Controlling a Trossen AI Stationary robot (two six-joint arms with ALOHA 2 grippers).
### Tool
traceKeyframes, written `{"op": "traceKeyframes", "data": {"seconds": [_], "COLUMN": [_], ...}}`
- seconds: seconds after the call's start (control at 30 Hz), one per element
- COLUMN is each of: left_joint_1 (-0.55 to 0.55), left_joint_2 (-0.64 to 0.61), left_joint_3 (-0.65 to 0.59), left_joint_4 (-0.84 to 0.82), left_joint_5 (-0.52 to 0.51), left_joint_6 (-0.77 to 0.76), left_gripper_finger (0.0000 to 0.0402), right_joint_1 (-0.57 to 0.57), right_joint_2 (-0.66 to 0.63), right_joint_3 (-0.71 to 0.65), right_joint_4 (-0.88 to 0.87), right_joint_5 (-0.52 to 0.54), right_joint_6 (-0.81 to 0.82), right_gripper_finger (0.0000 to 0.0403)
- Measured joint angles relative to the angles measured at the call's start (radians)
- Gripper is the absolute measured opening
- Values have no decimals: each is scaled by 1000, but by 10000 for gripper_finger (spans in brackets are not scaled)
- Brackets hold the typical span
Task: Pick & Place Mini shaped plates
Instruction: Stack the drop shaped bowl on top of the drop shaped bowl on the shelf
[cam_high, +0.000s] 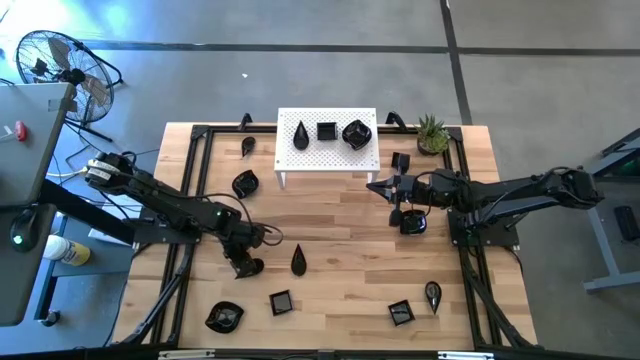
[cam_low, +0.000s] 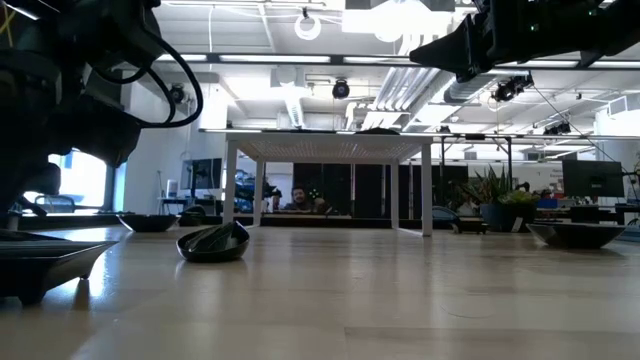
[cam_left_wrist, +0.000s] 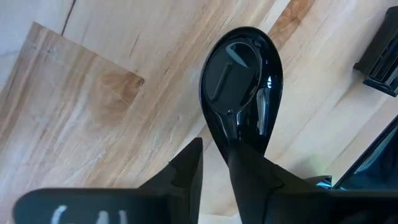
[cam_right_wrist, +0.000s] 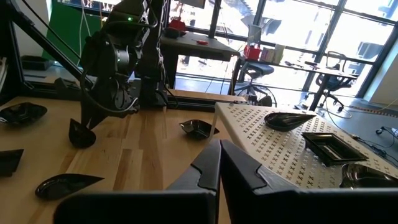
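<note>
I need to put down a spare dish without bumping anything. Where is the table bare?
The widest bare wood lies mid-table, between the white stand behind, the left pincer and the right pincer. The front edge is crowded with mini plates, and the stand top already carries three.

Looked over all four views for writing, found nothing readable. Only candidate: a few pale marks on the dark body of the left gripper (cam_left_wrist: 214, 165) in its wrist view, too smeared to make out as letters or numbers. No labels, brands or signs legible anywhere else.
</note>
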Motion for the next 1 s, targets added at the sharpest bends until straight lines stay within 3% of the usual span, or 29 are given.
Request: {"op": "traceKeyframes", "data": {"seconds": [0.27, 0.53, 0.77, 1.0], "left_joint_1": [0, 30, 211, 337], "left_joint_2": [0, 0, 0, 82], "left_joint_3": [0, 66, 253, 390], "left_joint_4": [0, -101, -314, -342], "left_joint_5": [-2, -50, -196, -340], "left_joint_6": [21, 158, 579, 1134], "left_gripper_finger": [6, 1, 0, 0], "right_joint_1": [0, 0, 0, 0], "right_joint_2": [0, 0, 0, 0], "right_joint_3": [0, 0, 0, 0], "right_joint_4": [0, 0, 0, 0], "right_joint_5": [0, 0, 0, 0], "right_joint_6": [-1, -2, -1, -1], "right_gripper_finger": [2, 3, 5, 2]}}
